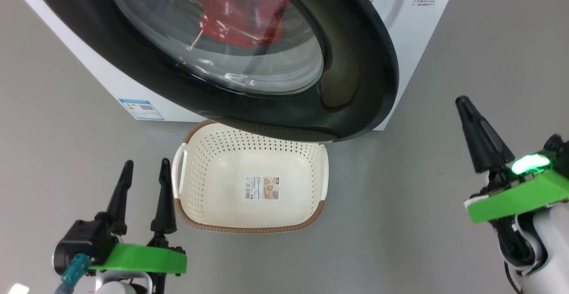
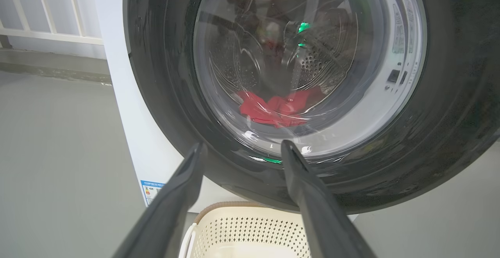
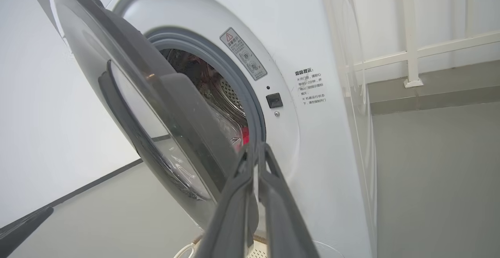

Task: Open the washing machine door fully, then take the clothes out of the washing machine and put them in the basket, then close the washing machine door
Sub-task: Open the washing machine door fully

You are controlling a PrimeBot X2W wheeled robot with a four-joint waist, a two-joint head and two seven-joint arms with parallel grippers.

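Observation:
The white washing machine (image 1: pixel 413 40) stands ahead with its door (image 1: pixel 364 62) swung partly open, the black rim hanging over the cream basket (image 1: pixel 249 228) on the floor. Red clothes (image 1: pixel 235 14) show through the door glass, lying in the drum (image 2: pixel 273 107). My left gripper (image 1: pixel 147 162) is open and empty, just left of the basket, and its wrist view looks at the door's glass (image 2: pixel 243 144). My right gripper (image 1: pixel 463 101) is shut on nothing, to the right of the door. In its wrist view the gripper (image 3: pixel 257 147) points at the gap between the door (image 3: pixel 129 55) and the machine's front (image 3: pixel 312 35).
Grey floor lies all around the machine. A blue label sticker (image 1: pixel 141 109) is on the washer's lower left. A white railing and a low ledge (image 3: pixel 414 82) run behind the machine on the right, and another railing (image 2: pixel 47 35) on the left.

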